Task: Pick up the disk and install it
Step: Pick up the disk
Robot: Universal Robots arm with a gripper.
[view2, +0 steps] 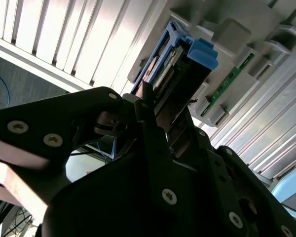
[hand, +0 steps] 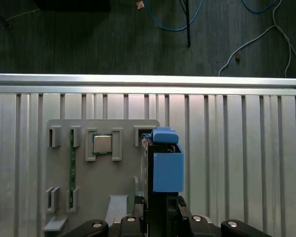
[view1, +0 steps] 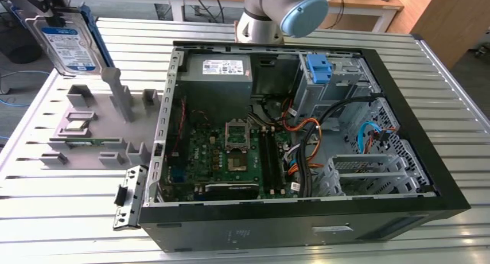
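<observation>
Ribbed aluminium slats form the table (view1: 46,218), with wooden desks and loose floor cables behind it. At the upper left of the exterior view, the disk (view1: 67,46) hangs on edge above the table. Its white-and-blue label faces the camera, the print too small to make out, and its blue bracket shows along the right edge. The gripper (view1: 55,6) grips it from above and is cut off by the frame edge. In the first wrist view the fingers (hand: 138,217) are closed against both flat faces of the disk (hand: 167,168); the black linkage in the second wrist view hides most of the drive. Below it lies a grey fixture (view1: 92,120) holding a processor chip (view1: 77,125) and a green memory stick (view1: 84,142). Whether the disk's lower edge clears the fixture's tall post cannot be told. Further right, the open computer case (view1: 451,189) lies on its side, showing the motherboard (view1: 222,155) and a grey power supply (view1: 218,69) with a white label, its text illegible. A lone blue bracket (view1: 318,66) stands in the drive cage, and black, orange and blue cables (view1: 306,132) partly hide the bays. At top centre the arm (view1: 276,11) is cropped by the frame.
</observation>
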